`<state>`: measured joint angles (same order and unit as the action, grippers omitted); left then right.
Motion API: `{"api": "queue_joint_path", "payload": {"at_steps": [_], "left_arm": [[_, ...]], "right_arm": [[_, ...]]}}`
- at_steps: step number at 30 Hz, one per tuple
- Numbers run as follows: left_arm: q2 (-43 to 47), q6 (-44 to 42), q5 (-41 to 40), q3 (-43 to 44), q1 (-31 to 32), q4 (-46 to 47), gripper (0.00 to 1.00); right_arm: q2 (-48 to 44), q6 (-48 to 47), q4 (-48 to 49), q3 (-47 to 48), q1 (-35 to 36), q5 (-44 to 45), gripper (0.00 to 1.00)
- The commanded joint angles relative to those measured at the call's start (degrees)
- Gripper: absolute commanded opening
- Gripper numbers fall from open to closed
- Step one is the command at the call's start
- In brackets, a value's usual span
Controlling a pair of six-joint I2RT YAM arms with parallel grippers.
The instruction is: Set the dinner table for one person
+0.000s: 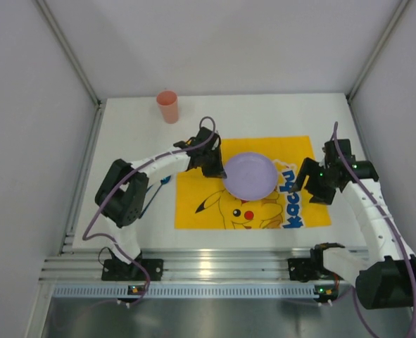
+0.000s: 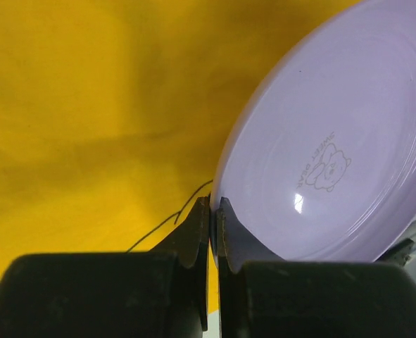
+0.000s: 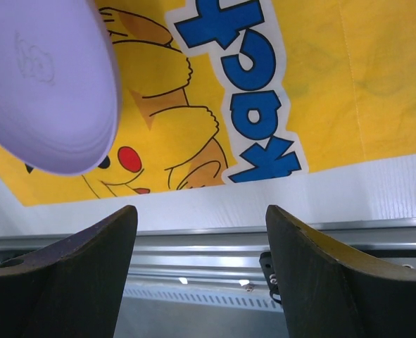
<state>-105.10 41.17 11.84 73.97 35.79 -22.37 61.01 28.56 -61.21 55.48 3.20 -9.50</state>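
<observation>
My left gripper (image 2: 213,220) is pinched tight on the rim of the one lilac plate (image 2: 334,155). The plate hangs tilted over the single yellow cloth (image 1: 193,201) at the centre of the top view, with its stamped upper face showing. My right gripper (image 3: 200,209), fingers wide apart and holding nothing, sits right of the plate. One pink cup (image 1: 167,106) stands upright at upper left on the white dinner table (image 1: 130,134), which spans the middle of the frame beneath the cloth.

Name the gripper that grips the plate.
The left gripper: its jaws pinch the rim of the purple plate, while the right gripper stands open and empty.
</observation>
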Motion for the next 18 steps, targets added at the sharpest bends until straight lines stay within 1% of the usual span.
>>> {"api": "queue_joint_path", "payload": {"at_steps": [1,4,8,14,18], "left_arm": [[-2.38,2.16,-2.43,2.93,0.33,4.62,0.00],[-6.07,1.46,-3.22,4.33,0.51,3.04,0.00],[-10.99,-0.12,-5.77,6.71,1.03,-2.49,0.00],[-10.30,-2.14,-8.58,3.20,1.21,-4.69,0.00],[-10.39,-3.72,-10.77,3.28,1.21,-7.33,0.00]], "right_arm": [[-2.65,-0.08,-1.54,-0.29,-0.48,0.62,0.75],[-3.62,-0.43,-2.42,-0.81,-0.48,1.15,0.75],[-4.15,-0.69,-2.86,-1.52,-0.48,1.24,0.75],[-3.01,-0.61,-2.16,-1.17,-0.48,1.41,0.76],[-0.99,-0.78,-0.93,1.02,-0.57,1.23,0.77]]}}
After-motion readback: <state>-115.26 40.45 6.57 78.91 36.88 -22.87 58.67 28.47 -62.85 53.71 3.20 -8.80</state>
